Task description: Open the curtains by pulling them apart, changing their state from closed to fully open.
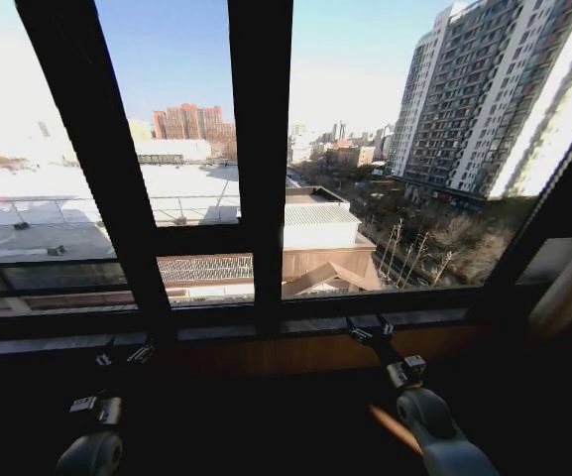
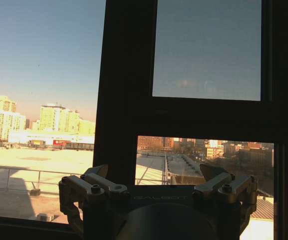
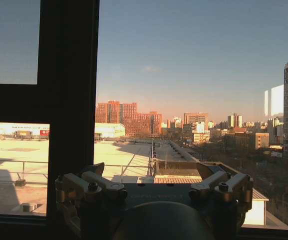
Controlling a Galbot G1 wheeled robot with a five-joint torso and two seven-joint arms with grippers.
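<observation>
The dark-framed window [image 1: 261, 198] stands uncovered in front of me, with the city behind the glass. At the far right edge of the head view, a pale cream strip looks like a panel of the curtains [image 1: 571, 290] gathered to the side. My left gripper [image 1: 125, 354] is low at the left, just below the sill, and it is open with nothing between its fingers [image 2: 100, 172]. My right gripper [image 1: 370, 329] reaches up to the sill right of the centre post, also open and holding nothing, its fingers [image 3: 212, 176] spread wide.
A wooden sill [image 1: 305, 349] runs under the window. A thick vertical frame post [image 2: 126, 90] stands close ahead of the left gripper, and another post [image 3: 69, 100] is beside the right one. The area below the sill is dark.
</observation>
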